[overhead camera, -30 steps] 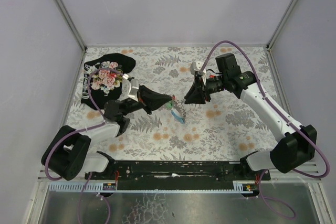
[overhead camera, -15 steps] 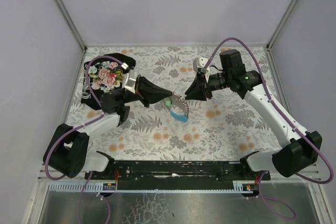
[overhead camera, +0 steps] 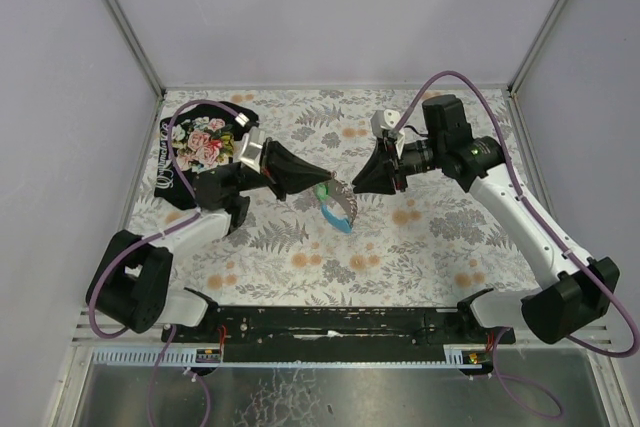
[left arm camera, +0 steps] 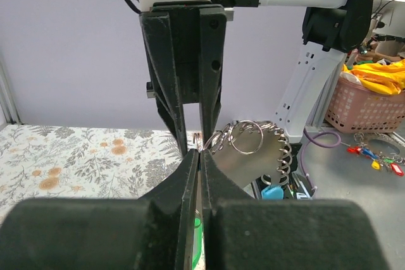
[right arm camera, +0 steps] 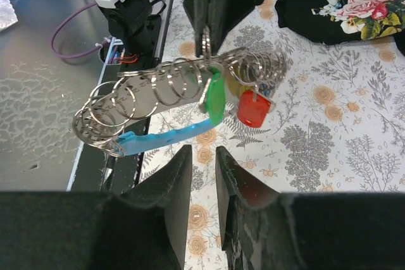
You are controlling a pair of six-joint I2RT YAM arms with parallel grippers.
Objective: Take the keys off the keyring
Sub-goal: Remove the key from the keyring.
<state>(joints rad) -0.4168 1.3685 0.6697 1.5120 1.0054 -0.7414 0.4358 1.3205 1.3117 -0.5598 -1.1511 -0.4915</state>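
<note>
Two grippers meet well right of the black floral cloth (overhead camera: 205,137). The left gripper (overhead camera: 321,187) is clamped on the dangling keyring (overhead camera: 342,209); the right gripper (overhead camera: 353,190) is slightly parted and empty. It should pinch one of the keys (right arm camera: 253,109) by its head, then work it around the coil.

Green and red keys (right arm camera: 214,96), floral table (right arm camera: 329,137)

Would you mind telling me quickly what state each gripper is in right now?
Left gripper: closed, pinching the keyring.
Right gripper: partly open, holding nothing.
</note>
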